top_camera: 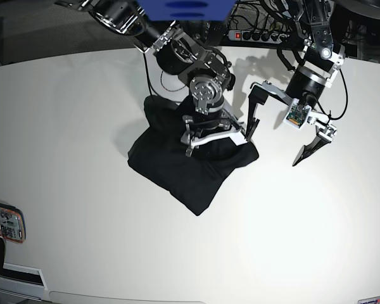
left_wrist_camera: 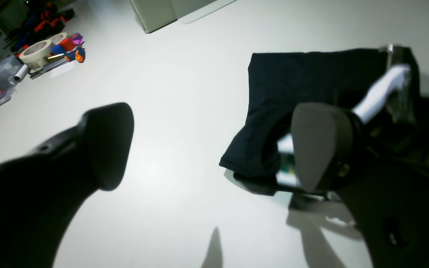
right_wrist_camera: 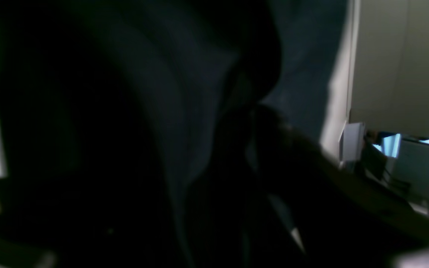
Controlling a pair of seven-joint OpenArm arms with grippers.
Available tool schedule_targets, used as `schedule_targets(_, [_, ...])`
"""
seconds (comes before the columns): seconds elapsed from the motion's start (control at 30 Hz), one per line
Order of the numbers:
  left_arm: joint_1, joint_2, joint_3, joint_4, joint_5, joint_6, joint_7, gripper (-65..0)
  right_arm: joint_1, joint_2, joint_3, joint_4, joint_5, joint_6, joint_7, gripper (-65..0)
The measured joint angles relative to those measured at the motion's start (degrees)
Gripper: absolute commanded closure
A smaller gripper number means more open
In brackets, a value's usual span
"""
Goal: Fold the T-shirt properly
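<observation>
**Shirt partly folded to a small bundle, right arm above it**

The T-shirt (top_camera: 183,161) lies toward the far edge of the white tabletop (top_camera: 76,126), about midway along it. It is no longer spread flat: it forms a compact, roughly four-sided dark bundle, with one corner pointing at the near edge. The sleeves stick out as separate shapes, so the folding does not look done, and how neat the layers are cannot be judged from here.

The right gripper (top_camera: 214,134) is raised over the far-right part of the bundle, its pale fingers on or just above the cloth. Its wrist view is filled with dark folds of fabric at close range. Whether the jaws are closed on the cloth or parted cannot be told; the fabric hides them.

The left gripper (top_camera: 285,136) hangs above bare tabletop just to the right of the shirt, apart from it, with its fingers spread wide and nothing between them. Its wrist view shows one edge of the bundle lifted off the surface, near the right arm.

What seems left is to fold in the sleeves, lay that raised edge down, perhaps smooth the bundle, and draw both arms clear.
</observation>
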Motion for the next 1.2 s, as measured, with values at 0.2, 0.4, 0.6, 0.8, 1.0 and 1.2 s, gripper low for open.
schedule_targets(0.2, [-0.1,0.0,0.0,0.0,0.0,0.0,0.0,-64.7,-0.1,0.0,0.0,2.6,1.6,2.6,0.5,-50.7])
schedule_targets(0.4, [-0.1,0.0,0.0,0.0,-0.7,0.0,-0.3,-64.7,-0.5,0.5,0.0,5.0,3.6,4.3,5.7,-51.2])
schedule_targets(0.6, [-0.4,0.0,0.0,0.3,-0.9,0.1,-0.6,-64.7,-2.1,3.4,-1.4,7.0,11.2,4.2,13.9,-51.2])
schedule_targets(0.8, [-0.5,0.0,0.0,0.3,-1.9,0.0,-1.1,-64.7,-2.1,5.6,-5.7,11.1,22.2,4.3,12.9,-51.2])
schedule_targets(1.0, [0.2,0.3,0.4,0.2,-1.7,-1.8,-1.2,-64.7,-1.9,9.5,-6.6,14.1,27.0,5.1,14.2,-51.2])
schedule_targets(1.2, [0.4,0.3,0.5,0.3,-3.6,-1.7,-3.1,-64.7,-2.3,10.0,-5.8,18.5,31.5,5.6,13.1,-51.2])
